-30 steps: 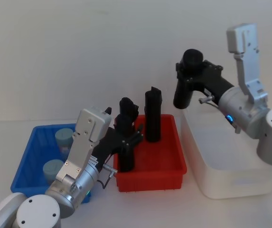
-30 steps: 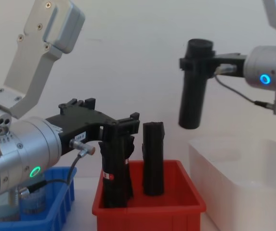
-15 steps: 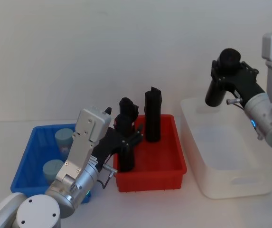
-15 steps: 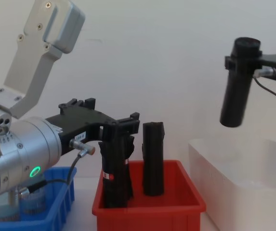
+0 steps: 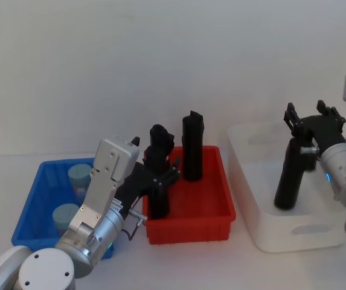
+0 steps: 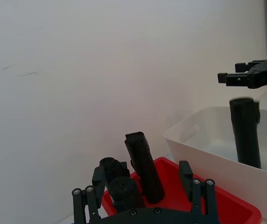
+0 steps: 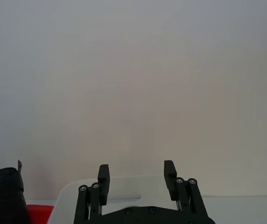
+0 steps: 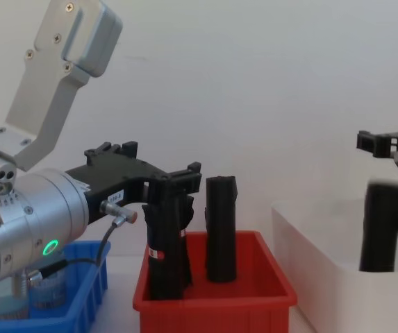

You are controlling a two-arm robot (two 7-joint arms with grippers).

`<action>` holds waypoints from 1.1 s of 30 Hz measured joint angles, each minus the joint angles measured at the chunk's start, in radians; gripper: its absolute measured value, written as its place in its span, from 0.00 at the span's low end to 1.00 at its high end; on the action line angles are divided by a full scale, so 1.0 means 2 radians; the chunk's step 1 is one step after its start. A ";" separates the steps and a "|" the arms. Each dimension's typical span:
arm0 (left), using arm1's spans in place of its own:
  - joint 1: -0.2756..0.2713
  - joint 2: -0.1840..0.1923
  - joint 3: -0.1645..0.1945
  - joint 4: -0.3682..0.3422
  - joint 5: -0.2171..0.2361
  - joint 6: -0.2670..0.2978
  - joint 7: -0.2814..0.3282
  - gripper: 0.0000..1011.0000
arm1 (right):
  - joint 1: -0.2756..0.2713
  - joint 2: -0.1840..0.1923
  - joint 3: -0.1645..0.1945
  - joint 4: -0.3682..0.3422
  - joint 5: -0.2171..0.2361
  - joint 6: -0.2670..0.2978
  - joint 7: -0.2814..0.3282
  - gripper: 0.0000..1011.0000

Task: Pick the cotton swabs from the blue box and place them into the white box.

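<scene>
Two cotton swabs tubs (image 5: 79, 176) (image 5: 66, 214) with grey-blue lids stand in the blue box (image 5: 26, 232) at the left. My left gripper (image 5: 157, 162) is open beside that box, its fingers standing around the top of a black roll (image 8: 165, 250) in the red bin without touching it. My right gripper (image 5: 307, 109) hangs open over the white box (image 5: 293, 232) at the right, with nothing between its fingers (image 7: 103, 179). Right below it another black roll (image 5: 289, 178) stands tilted inside the white box.
The red bin (image 5: 191, 229) sits between the blue and white boxes and holds three upright black rolls, the tallest (image 5: 192, 148) at its back. A plain white wall stands close behind. Bare tabletop lies in front of the bins.
My right gripper moved right and down over the white box with the black roll, then opened; the roll now sits in the white box. The left arm has not moved.
</scene>
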 joint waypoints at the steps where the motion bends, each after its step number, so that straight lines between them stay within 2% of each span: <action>1: 0.000 0.000 0.000 0.000 0.000 0.000 0.000 0.99 | -0.001 0.000 0.001 0.003 0.001 -0.001 -0.004 0.72; 2: 0.000 0.000 0.000 0.000 0.000 0.000 0.000 0.99 | -0.001 0.000 0.001 0.004 0.001 -0.002 -0.006 0.72; 3: 0.000 0.000 0.000 0.000 0.000 0.000 0.000 0.99 | -0.001 0.000 0.001 0.006 0.001 -0.002 -0.008 0.77; 6: 0.000 0.000 0.000 0.000 0.000 0.000 0.000 0.99 | -0.003 0.000 0.002 0.009 0.002 -0.003 -0.013 0.83; 8: 0.000 0.000 0.000 0.000 0.000 0.000 0.000 0.99 | -0.004 0.000 0.002 0.012 0.003 -0.004 -0.018 0.91; 12: 0.000 0.000 0.000 0.000 0.000 0.000 0.000 0.99 | -0.004 -0.001 0.003 0.016 0.004 -0.005 -0.022 0.99; 21: 0.005 0.007 -0.004 -0.009 -0.001 0.005 0.006 0.99 | -0.006 -0.001 0.003 0.021 0.006 -0.007 -0.030 0.99; 27: 0.021 0.024 -0.013 -0.030 -0.011 0.016 0.027 0.99 | -0.006 -0.001 0.004 0.023 0.006 -0.008 -0.032 0.99; 33: 0.043 0.046 -0.023 -0.053 -0.030 0.034 0.056 0.99 | -0.006 -0.001 0.004 0.024 0.007 -0.008 -0.034 0.99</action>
